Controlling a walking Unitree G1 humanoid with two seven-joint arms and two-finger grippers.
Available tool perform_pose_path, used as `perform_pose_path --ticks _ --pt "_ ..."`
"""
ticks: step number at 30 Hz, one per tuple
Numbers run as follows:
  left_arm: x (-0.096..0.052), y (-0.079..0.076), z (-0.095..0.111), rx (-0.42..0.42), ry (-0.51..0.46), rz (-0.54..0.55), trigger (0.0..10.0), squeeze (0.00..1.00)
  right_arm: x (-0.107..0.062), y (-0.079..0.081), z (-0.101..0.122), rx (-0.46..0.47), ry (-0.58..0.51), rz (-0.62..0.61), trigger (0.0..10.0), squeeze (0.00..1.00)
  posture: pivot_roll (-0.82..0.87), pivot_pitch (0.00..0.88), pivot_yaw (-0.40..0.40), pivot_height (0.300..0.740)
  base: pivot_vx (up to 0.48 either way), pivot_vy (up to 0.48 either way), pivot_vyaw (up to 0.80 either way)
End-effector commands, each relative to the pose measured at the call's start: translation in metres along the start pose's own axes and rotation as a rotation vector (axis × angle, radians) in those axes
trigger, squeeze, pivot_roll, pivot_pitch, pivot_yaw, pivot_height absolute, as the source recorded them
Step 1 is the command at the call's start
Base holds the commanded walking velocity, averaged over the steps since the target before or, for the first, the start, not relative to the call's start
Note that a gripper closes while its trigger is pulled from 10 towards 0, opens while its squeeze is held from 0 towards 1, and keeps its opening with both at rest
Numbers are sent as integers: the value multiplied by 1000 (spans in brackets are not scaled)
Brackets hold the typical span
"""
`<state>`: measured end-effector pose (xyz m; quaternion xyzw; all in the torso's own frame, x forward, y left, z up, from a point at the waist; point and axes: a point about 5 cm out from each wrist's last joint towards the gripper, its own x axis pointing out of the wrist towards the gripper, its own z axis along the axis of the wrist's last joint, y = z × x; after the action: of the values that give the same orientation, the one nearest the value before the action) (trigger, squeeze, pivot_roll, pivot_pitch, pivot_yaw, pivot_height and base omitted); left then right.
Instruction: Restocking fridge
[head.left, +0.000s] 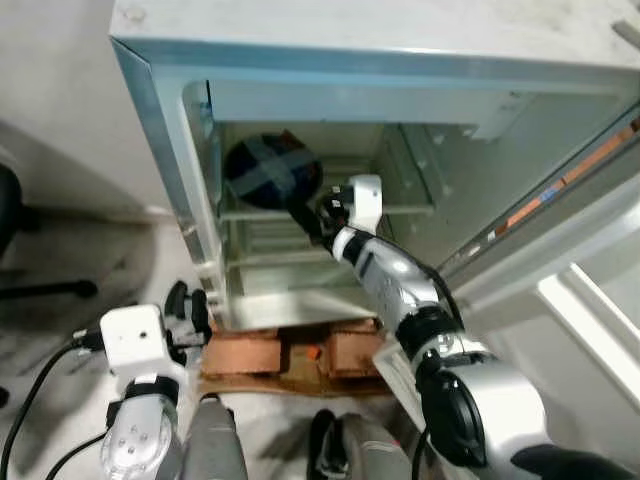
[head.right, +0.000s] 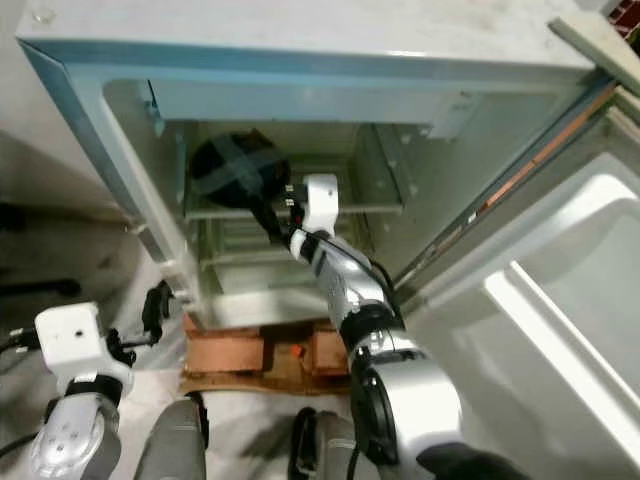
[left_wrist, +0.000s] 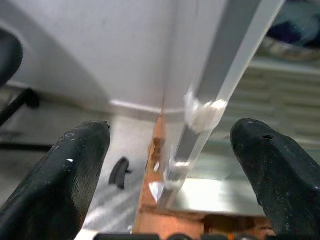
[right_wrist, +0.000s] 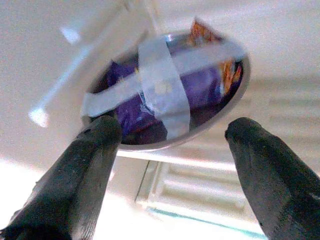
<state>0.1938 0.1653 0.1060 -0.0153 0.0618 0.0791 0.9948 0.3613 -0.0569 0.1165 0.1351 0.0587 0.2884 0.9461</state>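
A round metal bowl (head.left: 270, 170) of dark purple packets, crossed with pale tape, sits on the upper wire shelf (head.left: 400, 208) of the open fridge (head.left: 300, 60), at the shelf's left. My right gripper (head.left: 303, 215) reaches into the fridge just in front of the bowl (right_wrist: 170, 95). Its fingers (right_wrist: 92, 165) are spread wide with nothing between them. My left gripper (head.left: 190, 315) hangs low outside the fridge beside its left front corner, open, fingers (left_wrist: 65, 175) apart around empty air.
The fridge door (head.right: 560, 300) swings open to the right. A lower shelf (head.left: 290, 255) lies beneath the bowl. The fridge stands on reddish bricks (head.left: 300, 355). Black cables (head.left: 40, 380) hang from my left arm, and a dark chair base (head.left: 40, 290) stands on the floor at left.
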Motion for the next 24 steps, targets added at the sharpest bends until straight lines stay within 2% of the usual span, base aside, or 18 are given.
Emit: perform_pose_path --ticks 1,4,5,6,7,12,13,17,18,22,24 --pt "-1 -1 -3 12 10 -13 10000 0 -3 -1 3 -36 -13 14 10000 1000 248 111 -94 740 0 0 0" --pt "4 -1 -2 27 0 -32 10000 0 -19 -6 -6 -73 -17 33 10000 1000 236 93 -73 740 0 0 0" --pt "6 1 -1 34 -6 -41 10000 0 -30 -12 -6 -97 -34 19 10000 1000 231 82 -63 740 0 0 0" --pt "6 1 -1 34 -6 -41 10000 0 -30 -12 -6 -97 -34 19 10000 1000 231 82 -63 740 0 0 0" --pt "8 2 -1 40 -11 -46 10000 0 -42 -16 -4 -136 -57 20 10000 1000 224 76 -55 740 0 0 0" --pt "12 6 -3 53 -8 -57 10000 0 -70 -11 -10 -165 -24 66 10000 1000 181 54 -17 740 0 0 0" --pt "15 0 -6 64 -1 -97 10000 0 -83 -7 -14 -237 -5 115 10000 1000 162 39 -3 740 0 0 0" --pt "20 -7 -5 91 -19 -145 10000 0 -94 -6 -12 -306 -12 108 10000 1000 157 21 -1 740 0 0 0" --pt "24 -4 -2 95 -36 -117 10000 0 -92 -10 -9 -253 -41 16 10000 0 152 11 0 740 0 0 0" --pt "28 0 -2 81 -36 -91 10000 0 -91 -8 -9 -212 -62 -54 10000 0 149 8 0 740 0 0 0" --pt "29 -2 -3 84 -37 -99 10000 0 -92 -2 -10 -207 -76 -87 10000 0 146 5 -2 740 0 0 0"
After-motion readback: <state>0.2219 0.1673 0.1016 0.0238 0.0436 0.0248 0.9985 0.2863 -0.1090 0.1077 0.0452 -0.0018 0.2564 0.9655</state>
